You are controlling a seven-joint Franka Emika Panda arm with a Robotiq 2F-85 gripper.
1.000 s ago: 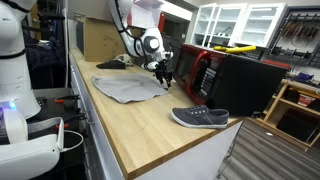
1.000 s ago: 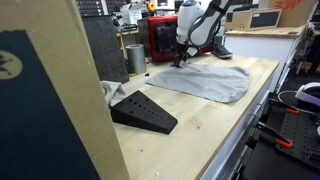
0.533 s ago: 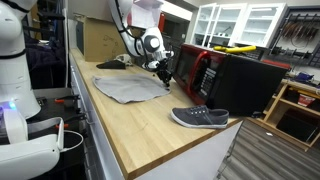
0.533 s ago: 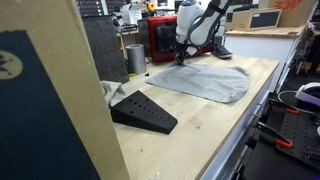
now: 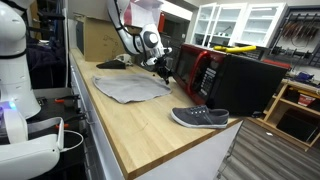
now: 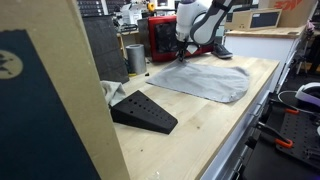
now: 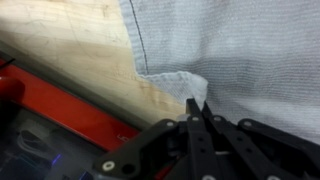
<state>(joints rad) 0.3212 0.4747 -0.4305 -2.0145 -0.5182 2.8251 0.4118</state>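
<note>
My fingers [image 7: 197, 128] are clamped right together on a hemmed corner of the grey cloth [image 7: 240, 50], with a small fold bunched up at the tips. The wrist view shows me the fine weave and the stitched hem, which is too small to make out in either exterior view. The cloth is a soft, roughly oblong sheet with rounded edges, lying flat on the pale wooden desk [image 5: 150, 135]. Its long axis runs away from the pinched corner, and that corner points at the red appliance [image 6: 162, 40]. Only the exterior views catch the grey sneaker [image 5: 200, 118] and the black wedge [image 6: 143, 111], both well apart from the cloth.
</note>
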